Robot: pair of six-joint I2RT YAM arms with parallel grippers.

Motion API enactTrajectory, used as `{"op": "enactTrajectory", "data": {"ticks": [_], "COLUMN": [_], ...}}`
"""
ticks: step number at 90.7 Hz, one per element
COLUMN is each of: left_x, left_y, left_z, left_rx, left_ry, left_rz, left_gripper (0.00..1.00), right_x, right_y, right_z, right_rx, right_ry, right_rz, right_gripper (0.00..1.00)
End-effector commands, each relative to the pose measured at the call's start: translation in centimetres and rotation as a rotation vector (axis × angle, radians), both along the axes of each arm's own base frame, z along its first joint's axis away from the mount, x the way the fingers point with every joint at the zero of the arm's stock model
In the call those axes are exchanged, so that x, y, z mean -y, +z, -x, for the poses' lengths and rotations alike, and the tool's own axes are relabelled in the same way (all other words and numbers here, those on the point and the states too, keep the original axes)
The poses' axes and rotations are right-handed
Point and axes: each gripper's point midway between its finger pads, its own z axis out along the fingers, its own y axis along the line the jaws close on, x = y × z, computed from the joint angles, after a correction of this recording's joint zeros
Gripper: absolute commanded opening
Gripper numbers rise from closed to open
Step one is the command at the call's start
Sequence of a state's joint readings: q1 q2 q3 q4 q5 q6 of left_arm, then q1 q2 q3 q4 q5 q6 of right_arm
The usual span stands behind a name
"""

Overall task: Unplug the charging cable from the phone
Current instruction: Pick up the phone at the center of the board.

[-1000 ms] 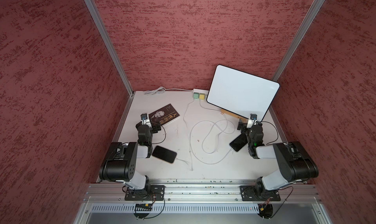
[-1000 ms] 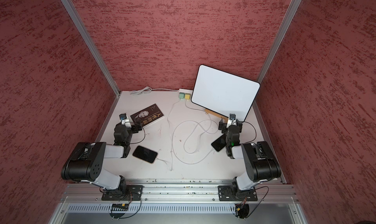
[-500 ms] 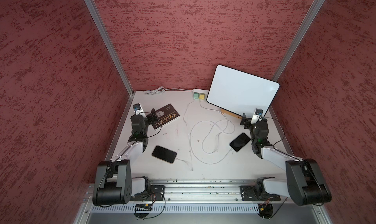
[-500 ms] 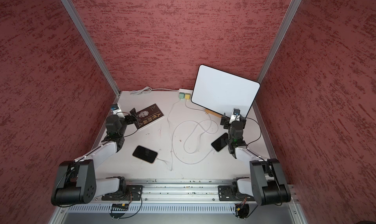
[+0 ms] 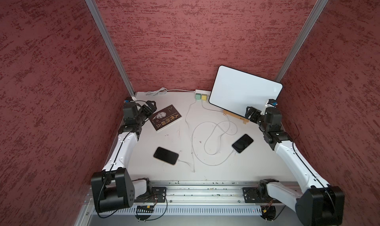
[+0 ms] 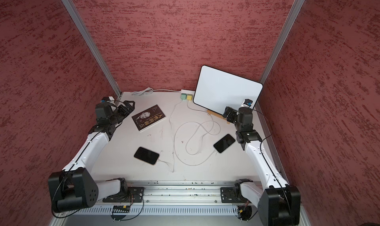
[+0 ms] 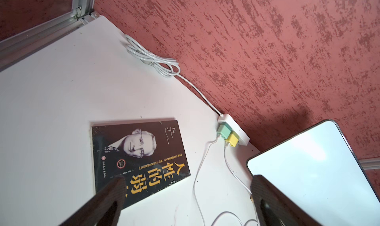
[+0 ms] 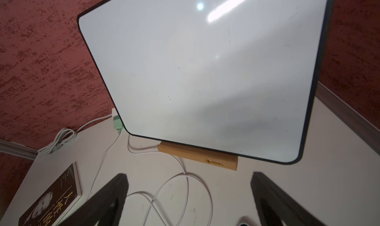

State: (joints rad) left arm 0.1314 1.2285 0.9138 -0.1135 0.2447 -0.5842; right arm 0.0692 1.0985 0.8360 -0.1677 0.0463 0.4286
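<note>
Two dark phones lie face up on the white table in both top views. One phone (image 5: 165,155) is front left and the other phone (image 5: 242,143) is right of centre. Each has a white charging cable plugged into its end: one cable (image 5: 192,144) runs nearly straight, and a looped cable (image 5: 213,132) runs to the right phone. My left gripper (image 5: 151,106) (image 7: 188,181) hangs open over the book at the back left, far from both phones. My right gripper (image 5: 249,112) (image 8: 188,178) is open and empty near the board's stand, behind the right phone.
A dark book (image 5: 165,120) lies at the back left. A white board (image 5: 244,93) leans on a wooden stand (image 5: 236,117) at the back right. A power strip (image 5: 202,91) with a green and a yellow charger sits against the back wall beside a bundled cord (image 5: 156,91). Red walls enclose three sides.
Both arms have unfolded from their low tucked poses and stretched out, carrying the grippers up and toward the back of the table. Both grippers stayed open. Phones and cables have not moved.
</note>
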Motion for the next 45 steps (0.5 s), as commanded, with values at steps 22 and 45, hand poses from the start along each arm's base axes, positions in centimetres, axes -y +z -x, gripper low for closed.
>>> {"op": "enactTrajectory", "data": {"ticks": [22, 45], "left_x": [5.3, 7.3], "left_y": [-5.7, -9.4], "left_z": [6.1, 10.8], "left_rx": [-0.293, -0.467], "left_ry": [-0.036, 0.008], "left_rz": [-0.050, -0.077], "left_gripper": [1.00, 1.00], "right_x": [-3.0, -4.7], "right_y": [-2.8, -4.9], "right_z": [4.2, 5.7], "right_rx": [-0.187, -0.261], "right_ry": [0.091, 0.136], "right_rz": [-0.111, -0.091], "right_gripper": [0.99, 0.99]}}
